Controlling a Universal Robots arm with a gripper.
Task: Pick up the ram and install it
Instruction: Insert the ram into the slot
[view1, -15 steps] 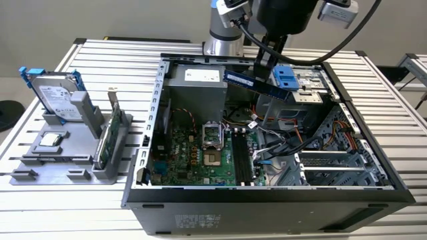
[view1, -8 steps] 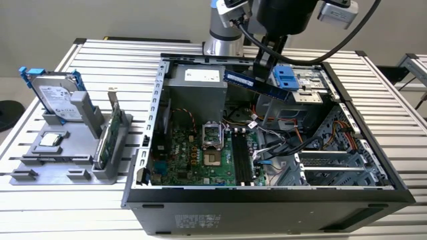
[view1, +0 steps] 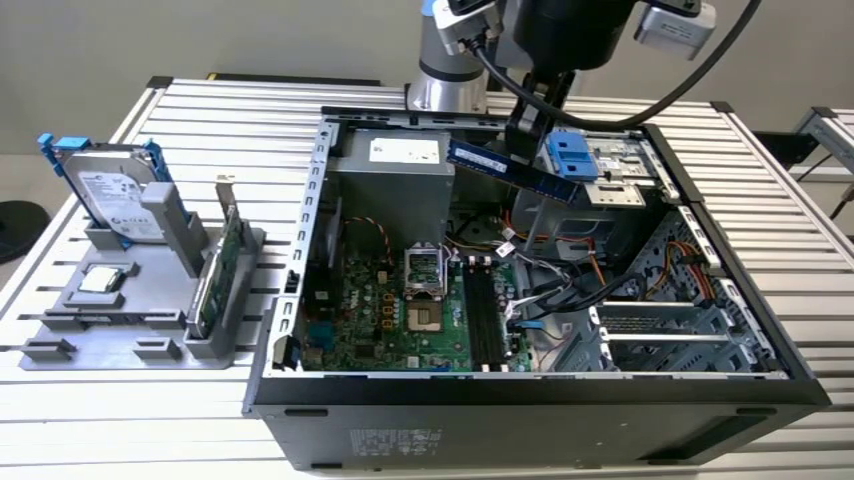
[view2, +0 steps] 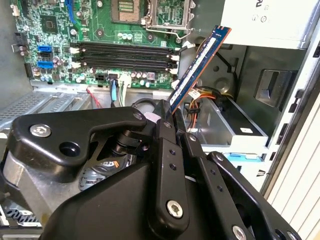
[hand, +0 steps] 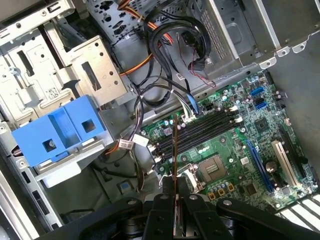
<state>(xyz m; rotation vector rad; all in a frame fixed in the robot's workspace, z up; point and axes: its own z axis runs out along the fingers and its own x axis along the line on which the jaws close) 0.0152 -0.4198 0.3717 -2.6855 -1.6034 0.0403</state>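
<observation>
The ram (view1: 514, 168) is a dark bluish stick held in the air over the open computer case (view1: 534, 385), above its rear half near the power supply (view1: 394, 165). My gripper (view1: 525, 135) is shut on its upper edge. In the second wrist view the ram (view2: 200, 62) sticks out slanted from between the black fingers (view2: 165, 130). The first wrist view shows the ram (hand: 175, 150) edge-on as a thin line, crossing over the motherboard's black memory slots (hand: 200, 130) far below. These slots (view1: 483, 315) are empty.
A grey fixture (view1: 120, 330) at the exterior view's left holds a silver hard drive (view1: 114, 195) with blue rails and a green card (view1: 220, 265). Inside the case are a blue bracket (view1: 567, 155), loose cables (view1: 554, 280) beside the slots, and a CPU socket (view1: 420, 275).
</observation>
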